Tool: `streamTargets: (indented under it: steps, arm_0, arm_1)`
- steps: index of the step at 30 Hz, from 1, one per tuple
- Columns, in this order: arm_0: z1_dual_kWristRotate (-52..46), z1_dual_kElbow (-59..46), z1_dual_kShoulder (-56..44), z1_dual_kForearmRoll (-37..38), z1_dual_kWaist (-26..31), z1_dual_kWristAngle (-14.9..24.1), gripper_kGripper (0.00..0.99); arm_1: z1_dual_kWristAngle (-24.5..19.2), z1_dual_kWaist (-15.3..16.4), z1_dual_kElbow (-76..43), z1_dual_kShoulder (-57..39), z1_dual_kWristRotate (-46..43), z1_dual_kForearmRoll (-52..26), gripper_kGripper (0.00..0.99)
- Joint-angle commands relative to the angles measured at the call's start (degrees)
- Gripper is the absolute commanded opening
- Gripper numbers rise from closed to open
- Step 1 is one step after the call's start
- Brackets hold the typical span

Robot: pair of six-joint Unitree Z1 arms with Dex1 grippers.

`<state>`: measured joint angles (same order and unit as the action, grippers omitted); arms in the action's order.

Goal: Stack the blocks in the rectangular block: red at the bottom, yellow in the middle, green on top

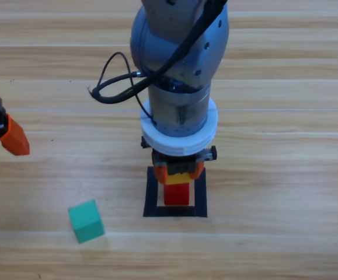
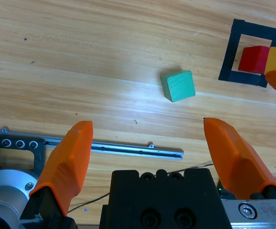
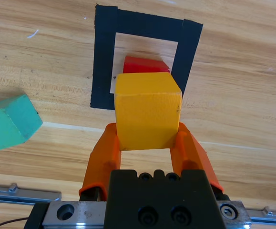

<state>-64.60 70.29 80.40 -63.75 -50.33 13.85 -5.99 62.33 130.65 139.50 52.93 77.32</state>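
The red cube (image 1: pixel 177 195) sits inside the black tape outline (image 1: pixel 152 192), also seen as the red cube (image 3: pixel 145 65) within the outline (image 3: pixel 104 57) in the right wrist view. My right gripper (image 1: pixel 178 170) is shut on the yellow cube (image 3: pixel 147 110) and holds it just above the red one; the yellow cube (image 1: pixel 179 179) shows between the jaws from above. The green cube (image 1: pixel 86 220) lies on the wood to the left of the outline, also visible as the green cube (image 2: pixel 177 85). My left gripper (image 2: pixel 147 138) stands open at the table's left edge, holding nothing.
A metal rail (image 2: pixel 128 149) runs along the table edge below the left gripper. The right arm's grey body and its black cable (image 1: pixel 113 81) hang over the table's middle, hiding the outline's far side.
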Motion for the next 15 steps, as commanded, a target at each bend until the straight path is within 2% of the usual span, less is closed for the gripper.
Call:
streamTargets:
  steps: [1, 15]
  arm_0:
    - [0.5, -1.2, -0.4, 1.4, 0.9, -0.6, 0.990]
    - [0.5, -1.3, -0.4, 1.4, 0.9, -0.7, 0.990]
  arm_1:
    - [0.9, 1.7, 0.2, 4.4, 1.6, 0.8, 0.000]
    - [0.5, 1.7, 0.4, 4.6, 5.3, 1.4, 0.000]
